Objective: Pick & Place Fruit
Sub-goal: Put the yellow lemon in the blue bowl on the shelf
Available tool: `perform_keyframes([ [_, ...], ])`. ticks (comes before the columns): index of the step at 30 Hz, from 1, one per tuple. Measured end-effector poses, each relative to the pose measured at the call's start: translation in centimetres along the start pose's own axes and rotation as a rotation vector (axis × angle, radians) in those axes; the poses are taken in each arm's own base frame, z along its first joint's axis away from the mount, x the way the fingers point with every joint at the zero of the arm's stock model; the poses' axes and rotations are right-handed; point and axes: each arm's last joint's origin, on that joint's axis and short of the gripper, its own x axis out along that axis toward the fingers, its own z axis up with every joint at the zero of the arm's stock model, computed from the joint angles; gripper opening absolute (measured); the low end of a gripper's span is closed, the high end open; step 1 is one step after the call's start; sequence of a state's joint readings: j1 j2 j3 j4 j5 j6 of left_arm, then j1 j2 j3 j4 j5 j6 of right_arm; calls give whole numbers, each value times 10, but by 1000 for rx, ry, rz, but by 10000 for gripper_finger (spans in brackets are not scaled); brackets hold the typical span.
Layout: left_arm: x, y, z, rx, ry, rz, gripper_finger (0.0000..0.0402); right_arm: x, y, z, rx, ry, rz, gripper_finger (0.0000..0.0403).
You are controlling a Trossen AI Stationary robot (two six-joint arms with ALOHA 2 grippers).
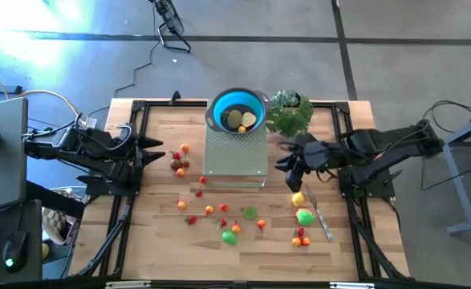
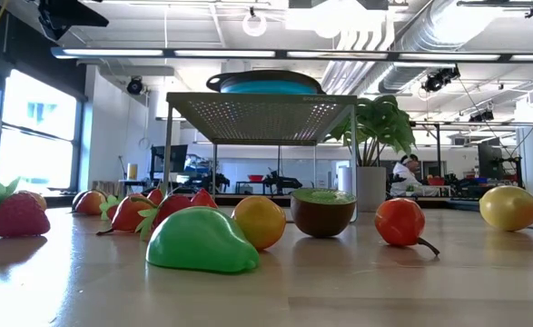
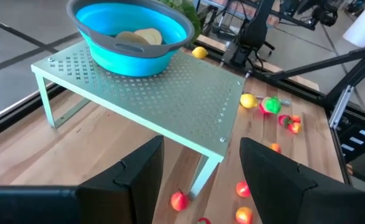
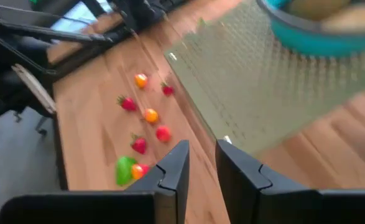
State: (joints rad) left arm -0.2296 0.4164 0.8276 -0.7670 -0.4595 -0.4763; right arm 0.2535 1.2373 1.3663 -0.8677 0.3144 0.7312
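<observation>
Two hands — right hand [image 1: 290, 166] narrow, empty, fruit [image 1: 298, 198] just below; left hand [image 1: 151, 152] parted, empty.

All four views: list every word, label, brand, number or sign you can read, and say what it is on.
None can be read. The blue bowl, perforated rack, toy fruit and wooden table carry no print. Equipment and fittings in the room behind, in the low view, are too small to show any lettering.
</observation>
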Motion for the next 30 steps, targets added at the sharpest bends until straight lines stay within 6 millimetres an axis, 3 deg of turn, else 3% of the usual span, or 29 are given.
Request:
perform_keyframes([
  [9,0,2,-4,22,42,19,205,17,-21,-43,152,33,38,69],
  [18,0,3,-4,24,37,35,205,20,-40,-67,284,98,39,69],
  [30,0,3,-3,19,25,38,205,33,-49,-88,426,246,23,69],
])
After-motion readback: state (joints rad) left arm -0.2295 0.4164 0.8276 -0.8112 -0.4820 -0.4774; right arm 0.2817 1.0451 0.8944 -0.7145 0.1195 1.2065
